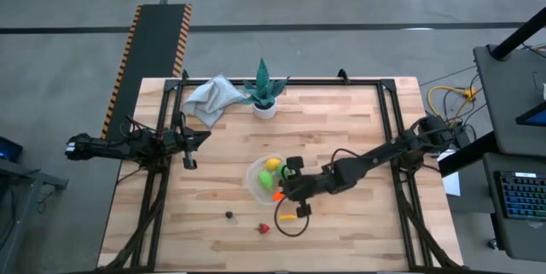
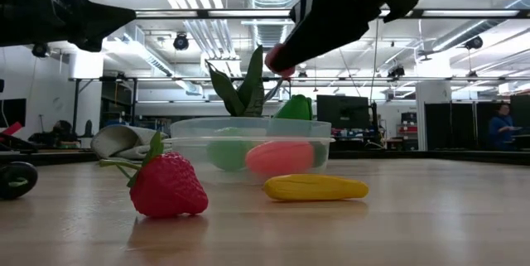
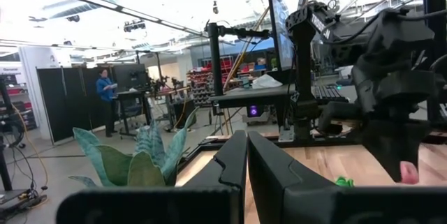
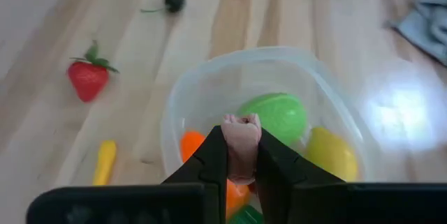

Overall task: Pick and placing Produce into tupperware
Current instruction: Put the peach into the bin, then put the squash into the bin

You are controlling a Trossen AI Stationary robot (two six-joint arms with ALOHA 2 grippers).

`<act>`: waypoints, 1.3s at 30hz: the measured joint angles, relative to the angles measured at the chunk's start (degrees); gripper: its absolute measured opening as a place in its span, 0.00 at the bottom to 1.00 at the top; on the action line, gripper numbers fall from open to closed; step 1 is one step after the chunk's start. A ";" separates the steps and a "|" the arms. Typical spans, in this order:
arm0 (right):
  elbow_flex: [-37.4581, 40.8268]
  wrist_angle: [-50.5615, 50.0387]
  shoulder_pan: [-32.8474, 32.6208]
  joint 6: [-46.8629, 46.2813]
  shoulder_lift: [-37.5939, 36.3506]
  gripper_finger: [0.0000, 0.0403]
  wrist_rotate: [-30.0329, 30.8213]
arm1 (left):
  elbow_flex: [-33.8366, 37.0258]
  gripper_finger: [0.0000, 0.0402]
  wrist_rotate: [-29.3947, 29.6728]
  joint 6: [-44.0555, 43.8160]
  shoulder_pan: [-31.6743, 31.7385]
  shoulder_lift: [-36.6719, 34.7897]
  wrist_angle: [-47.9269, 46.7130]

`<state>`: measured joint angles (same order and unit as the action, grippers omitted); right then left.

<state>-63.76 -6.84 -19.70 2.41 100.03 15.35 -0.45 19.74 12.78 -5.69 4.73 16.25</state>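
Strawberry (image 2: 168, 185) nearest low camera, on table (image 1: 358, 223); yellow corn piece (image 2: 315, 187) beside it, long axis flat along table.

Right tool (image 4: 241, 155) clamped on small pink piece (image 4: 242, 140), hanging over tupperware (image 4: 202, 88). Piece stands along fingers, free end toward bowl.

Judgement: lower toward middle of bowl, part fingers only inside rim.

Left tool (image 3: 246, 175) closed together, waiting well apart.

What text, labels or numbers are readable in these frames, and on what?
None can be read.
tupperware: no legible label in any view.
Black-and-yellow striped strip by the table: hazard pattern only, no words.
Monitors in the room behind: too small and blurred to read.
right gripper and left gripper: no visible markings.
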 joint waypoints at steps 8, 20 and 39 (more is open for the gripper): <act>0.80 2.06 2.31 2.16 0.41 0.10 -2.35 | 0.00 0.00 0.00 0.16 0.01 0.00 0.03; -1.85 4.22 5.42 3.84 8.78 0.09 -6.53 | 0.00 0.00 0.00 0.57 0.01 0.04 -0.18; -2.59 4.09 6.69 2.54 8.15 0.41 -6.77 | -0.01 0.00 -0.01 1.15 0.00 0.06 -0.22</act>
<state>-66.35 -2.74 -13.01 4.95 108.18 8.58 -0.46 19.74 13.93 -5.69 4.80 16.03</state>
